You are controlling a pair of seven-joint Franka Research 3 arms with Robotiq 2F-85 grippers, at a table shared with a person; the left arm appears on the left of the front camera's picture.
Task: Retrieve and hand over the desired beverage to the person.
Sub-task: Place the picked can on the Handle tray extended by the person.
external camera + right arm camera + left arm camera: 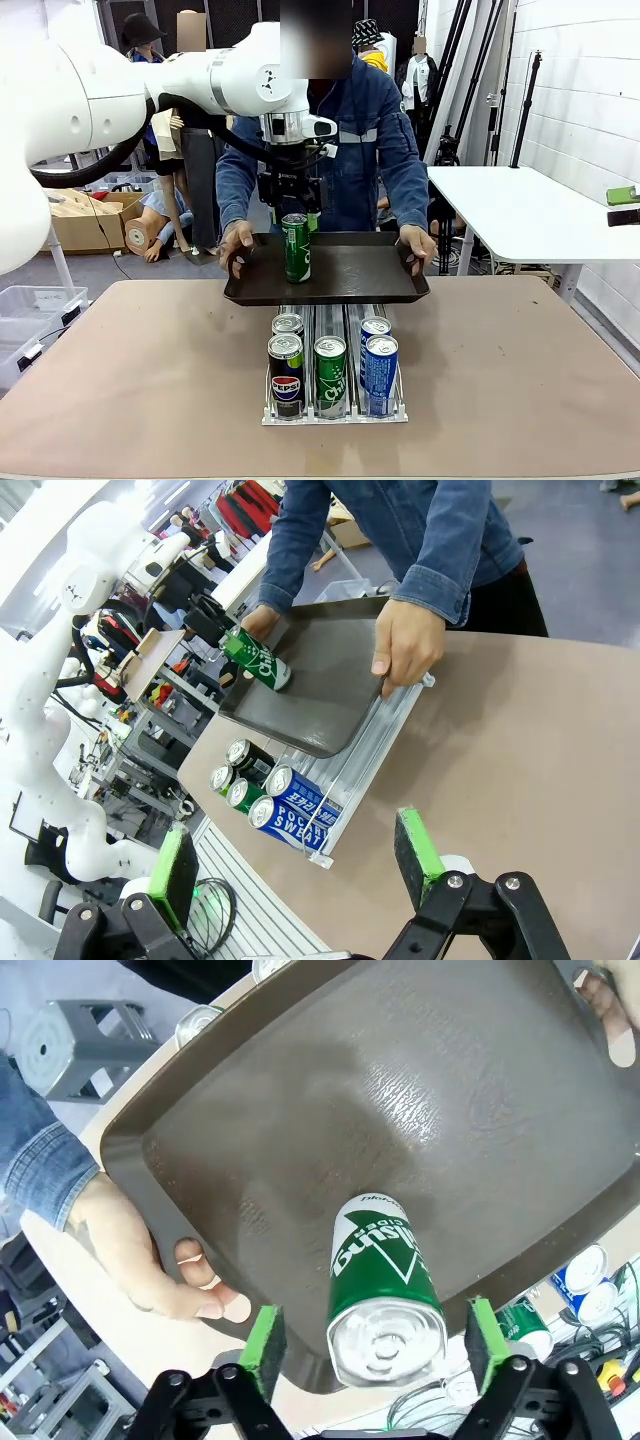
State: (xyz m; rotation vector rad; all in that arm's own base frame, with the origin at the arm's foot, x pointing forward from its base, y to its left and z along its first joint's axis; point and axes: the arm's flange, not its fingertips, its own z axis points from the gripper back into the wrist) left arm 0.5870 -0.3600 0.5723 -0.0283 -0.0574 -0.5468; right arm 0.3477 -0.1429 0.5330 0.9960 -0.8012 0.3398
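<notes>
A green soda can [296, 247] stands upright on a dark tray [350, 275]. The person [360, 140], in a blue denim jacket, holds the tray by both sides above the table's far edge. My left gripper [291, 208] hangs straight over the can, open. In the left wrist view its green pads [264, 1345] sit on either side of the can's top [385, 1332] with gaps. A hand [130, 1250] grips the tray's rim [130, 1150]. My right gripper [295, 865] is open with nothing between its fingers, well back from the tray [330, 680] and can [255, 660].
A clear rack [335, 410] with several cans, Pepsi, green and blue ones, lies on the brown table [520, 380] just in front of the tray. A white table [520, 210] stands at the far right. Cardboard boxes [90, 220] sit on the floor at left.
</notes>
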